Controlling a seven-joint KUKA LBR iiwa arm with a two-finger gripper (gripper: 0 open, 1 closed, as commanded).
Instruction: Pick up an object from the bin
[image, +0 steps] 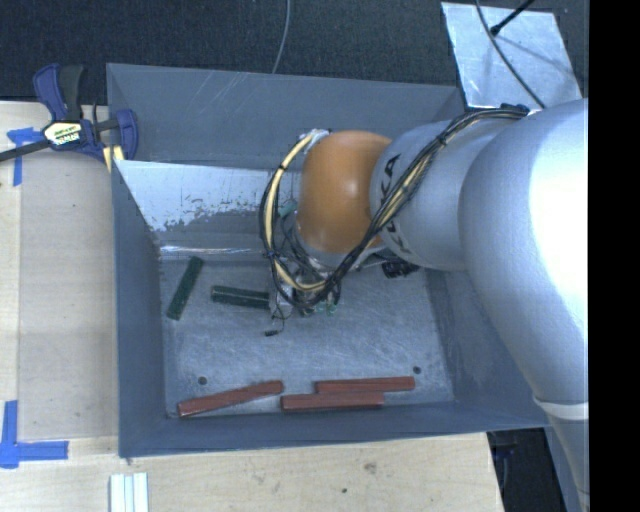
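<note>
My gripper (279, 316) hangs low near the middle of the bin, mostly hidden under the arm's wrist parts. Its tip is just right of a short dark green bar (240, 296) that lies flat and level on the bin floor. The tip is close to that bar's right end; I cannot tell whether they touch. A second dark green bar (185, 288) lies tilted further left, by the left wall.
Three reddish-brown bars lie along the front wall: one at the left (230, 398), one in the middle (332, 402) and one just behind it to the right (365, 384). The arm covers the bin's back right part.
</note>
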